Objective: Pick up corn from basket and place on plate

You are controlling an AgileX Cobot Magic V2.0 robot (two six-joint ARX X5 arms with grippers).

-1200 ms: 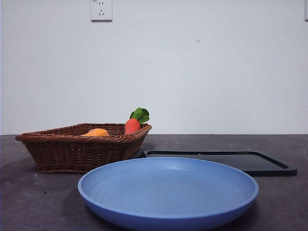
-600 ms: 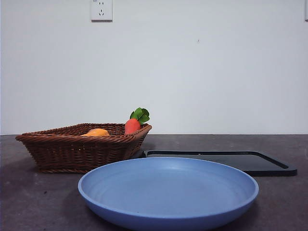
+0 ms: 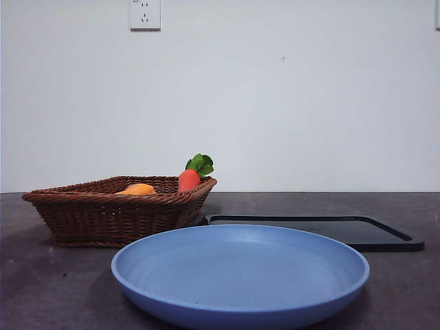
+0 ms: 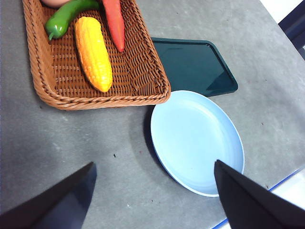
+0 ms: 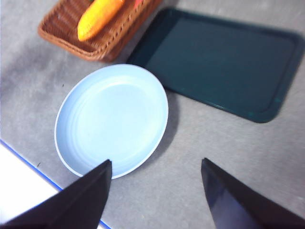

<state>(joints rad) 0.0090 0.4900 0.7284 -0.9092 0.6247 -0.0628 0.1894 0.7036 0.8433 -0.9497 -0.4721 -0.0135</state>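
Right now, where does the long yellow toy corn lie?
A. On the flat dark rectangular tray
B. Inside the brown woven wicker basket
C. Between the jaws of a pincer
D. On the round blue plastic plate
B: the long yellow toy corn lies inside the brown woven wicker basket, beside a green pepper; the round blue plastic plate holds nothing, and both pincers hang open above the table.

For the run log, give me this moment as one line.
corn in basket | plate bare | left gripper open, high | right gripper open, high
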